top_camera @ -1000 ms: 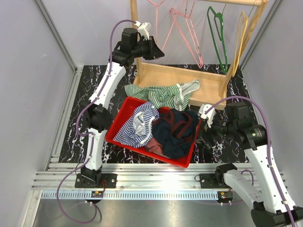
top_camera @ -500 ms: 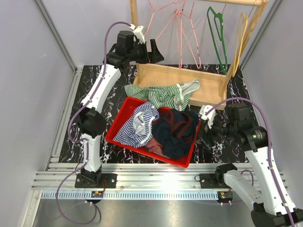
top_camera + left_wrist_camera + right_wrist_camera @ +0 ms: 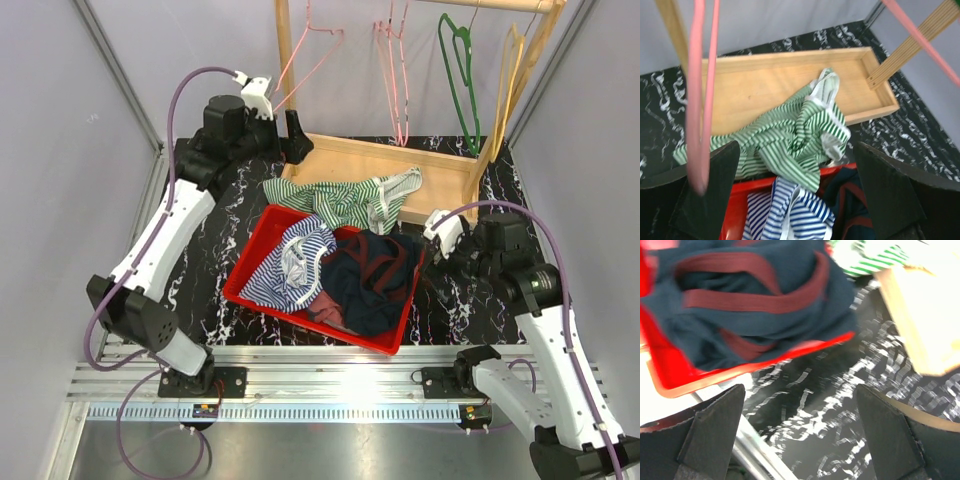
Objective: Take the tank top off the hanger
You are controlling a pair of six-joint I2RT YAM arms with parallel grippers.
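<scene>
Your left gripper point(image 3: 796, 165) is wide open and empty, up by the pink hanger point(image 3: 694, 125). The green striped tank top point(image 3: 350, 200) is off it, draped across the wooden rack base point(image 3: 360, 160) and the red bin point(image 3: 245, 262) rim. Your right gripper point(image 3: 800, 405) is wide open and empty, beside the bin.

The left arm reaches far back, left claw point(image 3: 293, 127) spread wide and empty; right claw point(image 3: 440, 238) spread wide too.

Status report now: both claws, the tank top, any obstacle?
Left claw open, empty. Right claw open, empty. Green striped tank top lies loose over rack base and red bin edge. Pink hanger bare, beside left claw.
</scene>
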